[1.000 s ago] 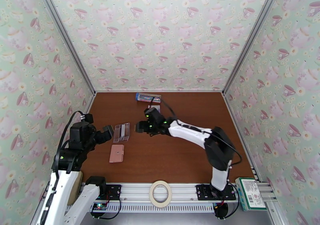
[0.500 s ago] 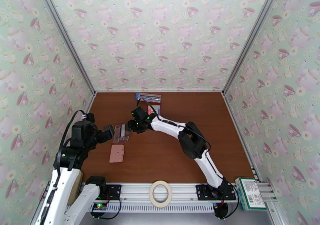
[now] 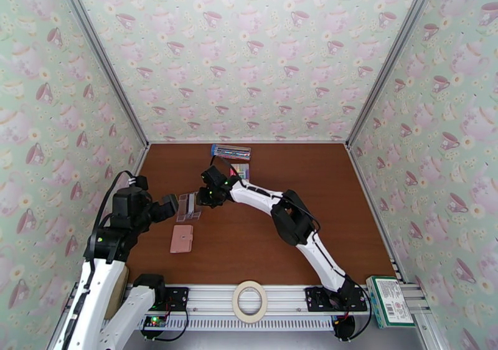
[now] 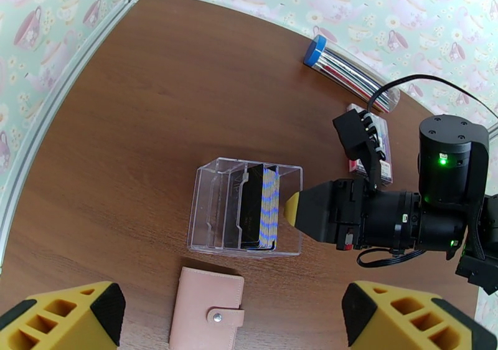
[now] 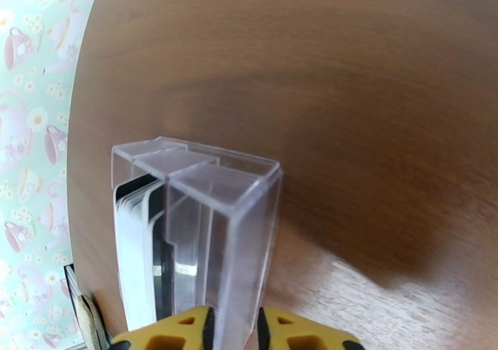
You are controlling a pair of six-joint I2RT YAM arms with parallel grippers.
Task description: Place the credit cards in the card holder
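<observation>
The credit cards (image 4: 261, 207) stand upright in a clear plastic stand (image 3: 189, 207), dark and pale ones packed together (image 5: 138, 245). The pink card holder (image 3: 182, 238) lies closed on the table just in front of the stand (image 4: 208, 311). My right gripper (image 3: 203, 197) reaches in from the right. Its yellow fingers (image 5: 171, 335) pinch the stand's near wall (image 5: 239, 245), one on each side. My left gripper (image 3: 168, 207) hovers left of the stand, wide open and holding nothing, with its yellow fingertips (image 4: 68, 314) above the card holder.
A clear pen box with a blue end (image 3: 230, 152) lies by the back wall. A pack of coloured markers (image 3: 240, 170) sits just in front of it. A tape roll (image 3: 249, 301) and a green box (image 3: 389, 301) rest on the front rail.
My right arm has stretched left from mid-table to the clear stand, and its jaws have closed in on the stand's wall. The left arm has hardly moved.
</observation>
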